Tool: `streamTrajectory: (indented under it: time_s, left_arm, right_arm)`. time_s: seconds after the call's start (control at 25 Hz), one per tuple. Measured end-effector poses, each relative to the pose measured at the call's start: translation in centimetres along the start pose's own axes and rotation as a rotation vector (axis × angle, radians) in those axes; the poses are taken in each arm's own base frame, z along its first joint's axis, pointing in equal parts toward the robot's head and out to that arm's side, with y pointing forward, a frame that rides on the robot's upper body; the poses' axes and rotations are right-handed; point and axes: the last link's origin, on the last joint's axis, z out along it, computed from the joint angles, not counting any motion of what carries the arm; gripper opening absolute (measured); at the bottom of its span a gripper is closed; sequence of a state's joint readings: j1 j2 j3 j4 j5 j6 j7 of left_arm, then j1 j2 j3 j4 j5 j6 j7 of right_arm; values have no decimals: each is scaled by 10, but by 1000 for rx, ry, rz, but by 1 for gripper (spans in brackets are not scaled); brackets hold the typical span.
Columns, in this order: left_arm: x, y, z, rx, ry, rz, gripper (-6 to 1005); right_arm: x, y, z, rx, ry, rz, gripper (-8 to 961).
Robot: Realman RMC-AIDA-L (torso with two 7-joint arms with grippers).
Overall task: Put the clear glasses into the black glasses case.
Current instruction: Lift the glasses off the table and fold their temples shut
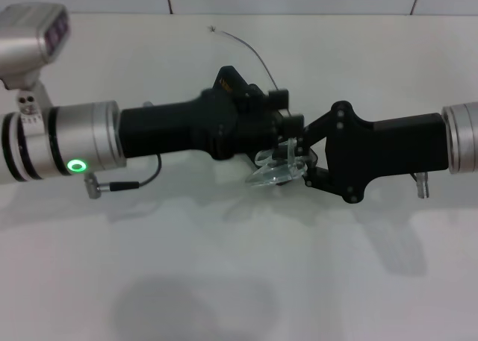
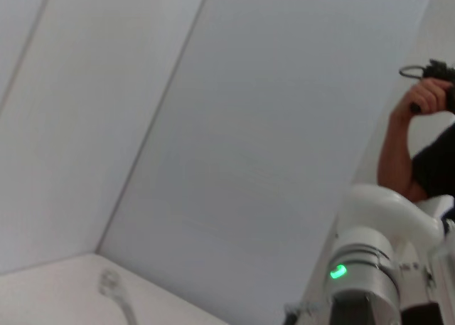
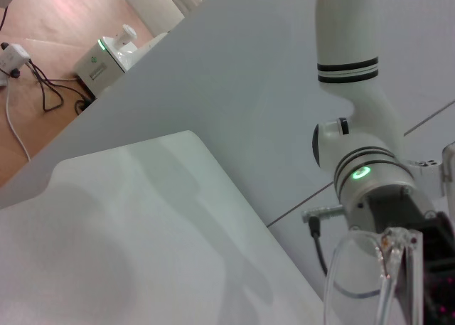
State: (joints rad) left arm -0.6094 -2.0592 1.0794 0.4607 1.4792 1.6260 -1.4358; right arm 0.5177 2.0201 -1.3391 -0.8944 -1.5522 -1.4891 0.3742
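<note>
White tabletop (image 1: 224, 281) lies below my two arms, which meet above its middle. My right gripper (image 1: 299, 158) pinches the clear glasses (image 1: 278, 169), their long axis across toward my left gripper (image 1: 287, 121), which carries the black glasses case (image 1: 231, 87); the right grip is closed on the glasses.

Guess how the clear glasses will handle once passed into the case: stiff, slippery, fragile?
The clear glasses, held mid-air between both grippers, look thin and light. Their glossy plastic is probably slippery. The slim arms seen in the right wrist view may flex or snap if squeezed.
</note>
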Motion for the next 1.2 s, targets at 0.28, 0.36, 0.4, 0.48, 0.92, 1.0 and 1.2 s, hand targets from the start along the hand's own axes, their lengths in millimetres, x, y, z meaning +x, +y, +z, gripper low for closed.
streamTrajectory:
  time_s: [0.28,0.36,0.4,0.48,0.92,1.0,1.2]
  left_arm:
    - [3,-7,-22,70,28,10,643]
    - [2,-10,-32,107,31,12,643]
    - [1,-13,-37,129,28,11,643]
    - [0,-16,-42,157,22,11,643]
    - [0,-21,-26,187,26,117,643]
    - [2,-20,-21,180,43,145,644]
    - [5,-17,-18,179,98,209,643]
  right_arm:
    - [-4,3,-3,-8,-27,-2,107]
    - [-10,3,-6,-7,-71,-15,107]
    - [-13,4,-8,-4,-95,-21,107]
    - [-19,4,-12,7,-134,-29,108]
    - [-39,10,5,-15,-363,20,107]
    - [-37,9,10,-22,-372,57,107]
    - [-27,4,15,5,-330,160,107]
